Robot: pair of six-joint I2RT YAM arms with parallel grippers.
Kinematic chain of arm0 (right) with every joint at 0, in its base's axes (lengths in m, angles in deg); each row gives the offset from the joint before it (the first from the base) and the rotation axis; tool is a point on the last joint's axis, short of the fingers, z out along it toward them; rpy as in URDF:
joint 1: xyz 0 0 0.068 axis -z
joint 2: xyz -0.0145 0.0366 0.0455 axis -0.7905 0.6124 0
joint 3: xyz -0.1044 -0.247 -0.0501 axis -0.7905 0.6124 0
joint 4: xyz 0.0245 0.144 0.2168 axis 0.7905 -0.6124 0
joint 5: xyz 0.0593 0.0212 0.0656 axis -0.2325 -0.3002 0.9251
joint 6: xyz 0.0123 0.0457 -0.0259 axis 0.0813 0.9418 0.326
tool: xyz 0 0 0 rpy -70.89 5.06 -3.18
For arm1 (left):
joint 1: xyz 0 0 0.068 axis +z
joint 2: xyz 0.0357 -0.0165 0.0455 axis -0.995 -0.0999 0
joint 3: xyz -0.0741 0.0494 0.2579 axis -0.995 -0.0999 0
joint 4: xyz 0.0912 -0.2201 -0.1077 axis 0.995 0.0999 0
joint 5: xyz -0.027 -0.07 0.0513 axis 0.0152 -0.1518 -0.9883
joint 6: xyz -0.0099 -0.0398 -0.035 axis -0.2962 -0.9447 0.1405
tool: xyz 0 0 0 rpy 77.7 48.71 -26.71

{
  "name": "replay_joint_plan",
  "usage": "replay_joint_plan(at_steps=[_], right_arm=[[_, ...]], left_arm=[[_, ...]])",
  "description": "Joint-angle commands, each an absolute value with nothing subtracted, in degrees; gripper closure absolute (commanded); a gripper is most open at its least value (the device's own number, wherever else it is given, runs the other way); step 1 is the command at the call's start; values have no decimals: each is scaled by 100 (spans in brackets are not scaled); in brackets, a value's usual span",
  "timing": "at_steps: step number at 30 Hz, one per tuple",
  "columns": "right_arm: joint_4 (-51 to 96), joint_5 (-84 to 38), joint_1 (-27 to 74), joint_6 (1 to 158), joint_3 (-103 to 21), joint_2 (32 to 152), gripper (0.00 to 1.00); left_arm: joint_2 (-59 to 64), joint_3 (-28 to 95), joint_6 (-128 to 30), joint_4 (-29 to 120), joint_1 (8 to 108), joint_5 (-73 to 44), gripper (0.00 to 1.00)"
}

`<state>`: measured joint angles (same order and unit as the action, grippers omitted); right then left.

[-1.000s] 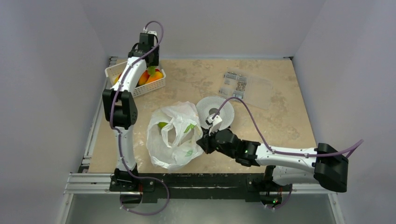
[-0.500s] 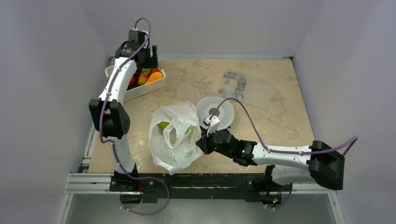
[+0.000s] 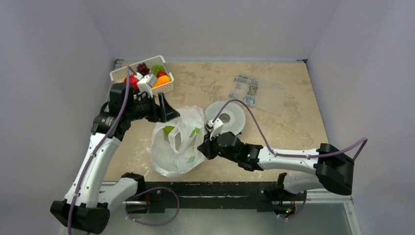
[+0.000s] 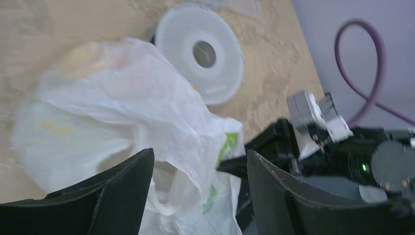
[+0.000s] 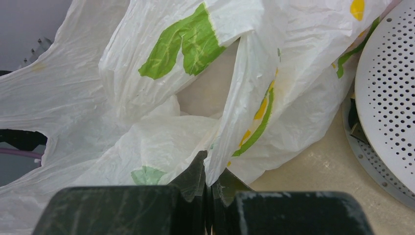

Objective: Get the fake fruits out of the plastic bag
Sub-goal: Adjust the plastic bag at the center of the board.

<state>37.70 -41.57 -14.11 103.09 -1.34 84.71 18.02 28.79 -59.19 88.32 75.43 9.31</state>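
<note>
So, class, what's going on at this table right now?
The right gripper pinches the plastic bag at its edge, jaws shut on the film. The left gripper hovers open over the bag, holding nothing. One green fruit shows inside the bag; several fruits lie in the white basket.

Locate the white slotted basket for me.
Top view: the white slotted basket sits at the table's far-left corner, holding fake fruits, partly behind the left arm. The plastic bag lies nearer, to its right.

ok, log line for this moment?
left hand: open, above plastic bag | right hand: shut on bag | green fruit: in bag
</note>
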Motion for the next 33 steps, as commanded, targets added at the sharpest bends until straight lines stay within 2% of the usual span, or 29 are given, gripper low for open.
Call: replay_joint_plan(at_steps=[1, 4, 9, 12, 16, 20, 25, 28, 33], right_arm=[[4075, -4097, -1412, 10243, -409, 8451, 100], [4111, -4105, -1410, 10241, -422, 8462, 100], [4078, -4121, -1410, 10272, -432, 8488, 100], [4078, -4145, -1412, 10298, -389, 8459, 100], [4012, -4164, -1410, 10308, -423, 8468, 100], [3955, -4222, -1410, 10317, -411, 8407, 100], [3902, -4252, -1412, 10322, -377, 8320, 100], [3910, -4250, -1412, 10330, -359, 8309, 100], [3992, -4163, -1412, 10199, -369, 8331, 100]], left_arm=[[2683, 2086, -6105, 8676, 6707, 1614, 34], [3287, 1490, -6372, 8427, 6110, 1522, 44], [4040, 574, -7019, 7981, 5326, 546, 65], [3858, 410, -7126, 7860, 4597, -477, 72], [3190, 716, -6903, 7896, 3185, -2600, 75], [2516, 841, -7328, 8197, 2908, -3929, 84], [1979, 627, -7553, 7691, 2898, -4421, 84], [1480, 819, -7375, 7549, 2919, -4671, 77], [871, 1138, -6894, 7443, 3432, -4750, 73]])
